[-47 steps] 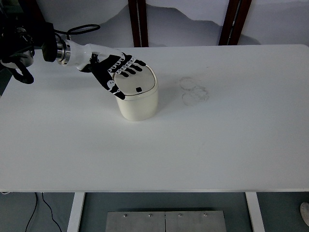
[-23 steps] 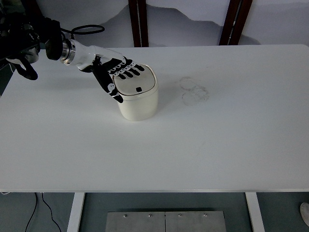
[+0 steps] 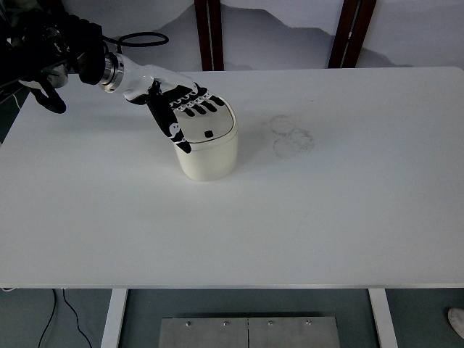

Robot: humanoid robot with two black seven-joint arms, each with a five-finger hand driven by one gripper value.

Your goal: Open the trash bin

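I see my left hand point(image 3: 180, 110) reaching in from the upper left, fingers point(image 3: 204, 106) stretched out side by side and laid flat over the far-left part of the trash bin's lid point(image 3: 206, 126). The thumb point(image 3: 176, 134) points down along the bin's left side, at the lid's edge. The hand is spread, not wrapped around anything; it rests on top and grips nothing that I can make out.

The trash bin point(image 3: 208, 155) is a small cream-coloured round tub standing upright on the white table point(image 3: 239, 217), left of centre and toward the far half. Its lid looks closed, with a small dark square mark point(image 3: 208, 133) near the front edge of the top.

To the right of the bin, well apart from it, I see faint ring-shaped smudges point(image 3: 291, 135) on the tabletop. A black cable point(image 3: 141, 37) loops above the arm's wrist. My right arm does not show.
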